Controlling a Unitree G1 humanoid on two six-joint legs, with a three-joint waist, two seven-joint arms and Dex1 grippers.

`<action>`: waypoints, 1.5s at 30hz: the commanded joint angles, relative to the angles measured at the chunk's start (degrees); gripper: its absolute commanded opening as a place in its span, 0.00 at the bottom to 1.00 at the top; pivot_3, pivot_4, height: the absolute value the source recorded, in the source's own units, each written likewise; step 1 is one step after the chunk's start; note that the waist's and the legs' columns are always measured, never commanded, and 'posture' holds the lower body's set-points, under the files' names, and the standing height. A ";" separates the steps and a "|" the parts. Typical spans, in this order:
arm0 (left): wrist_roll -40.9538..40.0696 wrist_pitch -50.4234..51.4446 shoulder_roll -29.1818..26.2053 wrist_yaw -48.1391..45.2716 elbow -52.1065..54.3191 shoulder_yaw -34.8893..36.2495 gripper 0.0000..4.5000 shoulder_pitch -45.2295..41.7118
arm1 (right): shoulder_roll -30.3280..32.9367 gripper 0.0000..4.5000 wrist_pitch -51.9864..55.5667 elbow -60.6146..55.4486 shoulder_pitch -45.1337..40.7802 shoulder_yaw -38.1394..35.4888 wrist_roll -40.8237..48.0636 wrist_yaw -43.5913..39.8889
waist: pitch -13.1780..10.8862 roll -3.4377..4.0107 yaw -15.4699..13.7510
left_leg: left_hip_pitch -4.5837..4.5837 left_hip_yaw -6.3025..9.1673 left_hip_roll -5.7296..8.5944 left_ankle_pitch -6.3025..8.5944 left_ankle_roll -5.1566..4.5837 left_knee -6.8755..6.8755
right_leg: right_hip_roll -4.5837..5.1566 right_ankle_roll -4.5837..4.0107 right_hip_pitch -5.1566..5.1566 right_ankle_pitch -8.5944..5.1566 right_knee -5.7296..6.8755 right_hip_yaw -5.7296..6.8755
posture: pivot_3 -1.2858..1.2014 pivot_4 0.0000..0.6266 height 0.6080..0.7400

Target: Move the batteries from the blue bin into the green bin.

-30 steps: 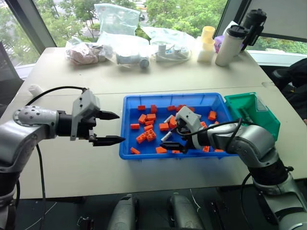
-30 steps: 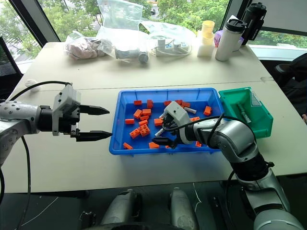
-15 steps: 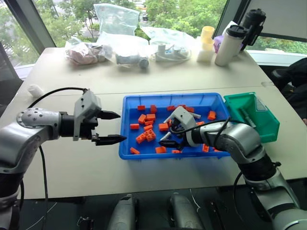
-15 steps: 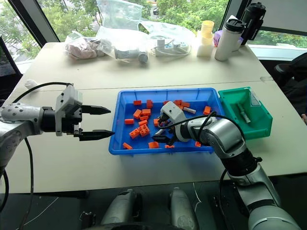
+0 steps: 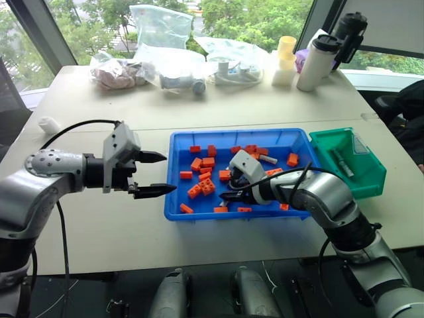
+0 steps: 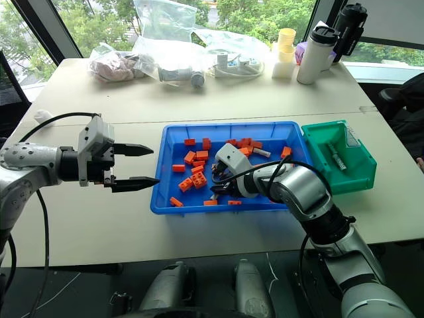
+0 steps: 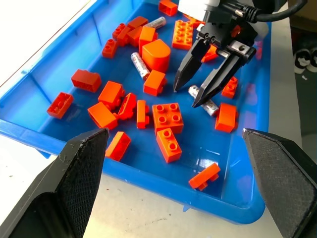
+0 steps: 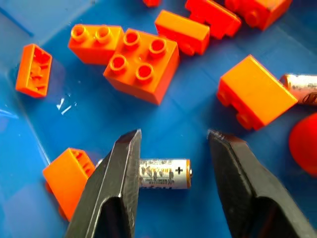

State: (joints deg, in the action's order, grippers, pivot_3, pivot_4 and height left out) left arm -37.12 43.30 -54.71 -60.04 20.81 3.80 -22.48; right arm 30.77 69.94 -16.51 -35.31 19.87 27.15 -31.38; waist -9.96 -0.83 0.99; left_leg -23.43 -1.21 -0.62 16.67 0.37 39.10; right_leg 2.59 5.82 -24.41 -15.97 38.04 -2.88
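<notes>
The blue bin (image 5: 173, 173) lies mid-table, strewn with orange bricks and batteries. My right gripper (image 8: 173, 135) is low inside it, open, its fingers either side of one battery (image 8: 163, 173) that lies flat on the bin floor; one finger (image 8: 124, 168) overlaps the battery's end and the other stands apart from it. The left wrist view shows that same battery (image 7: 204, 99) under the right gripper (image 7: 187, 96), with two more batteries (image 7: 139, 65) farther back. My left gripper (image 5: 167, 173) hovers open just outside the bin's left rim. The green bin (image 5: 368, 173) stands to the right, a battery (image 5: 342, 161) inside.
Orange bricks (image 5: 201, 187) crowd the blue bin around the right gripper. Plastic bags (image 5: 162, 66), a cup stack (image 5: 285, 59) and bottles (image 5: 318, 61) line the far side of the table. A small white roll (image 5: 48, 124) sits at the left edge.
The right gripper's jaws have narrowed around the battery on the bin floor. The left gripper has kept still.
</notes>
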 commanded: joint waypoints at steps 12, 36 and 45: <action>0.25 -1.11 0.86 -0.34 -0.44 0.76 1.00 -2.15 | 2.67 0.92 -8.71 -1.56 -2.21 -7.31 -1.40 -3.84 | 0.00 0.01 -0.03 | 0.00 -0.01 0.00 0.00 0.00 0.00 | 0.00 0.00 0.00 0.00 0.00 0.00 | 0.52 0.24 1.00; 0.25 0.16 0.54 0.34 1.36 1.38 1.00 -0.53 | 6.55 1.00 -85.06 34.69 -14.54 7.57 -24.43 -52.77 | -0.02 0.00 -0.07 | 0.02 -0.02 -0.01 -0.01 0.01 0.00 | 0.04 0.00 -0.01 0.00 0.01 0.01 | 0.52 0.24 1.00; -0.52 1.08 0.65 2.59 2.72 1.90 1.00 0.18 | 0.04 1.00 -89.17 44.37 -16.74 9.75 -26.12 -60.10 | -0.02 0.01 0.18 | 0.04 -0.01 -0.03 -0.01 0.02 0.00 | 0.05 0.00 -0.02 0.01 0.06 0.01 | 0.52 0.24 1.00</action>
State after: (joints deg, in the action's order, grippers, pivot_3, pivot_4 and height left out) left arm -36.87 44.01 -53.47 -58.09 21.77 3.42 -22.27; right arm 31.82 -17.03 25.13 -50.17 29.30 1.80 -90.25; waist -9.98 -0.82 1.17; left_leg -23.39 -1.22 -0.65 16.66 0.39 39.10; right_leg 2.63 5.82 -24.43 -15.97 38.09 -2.87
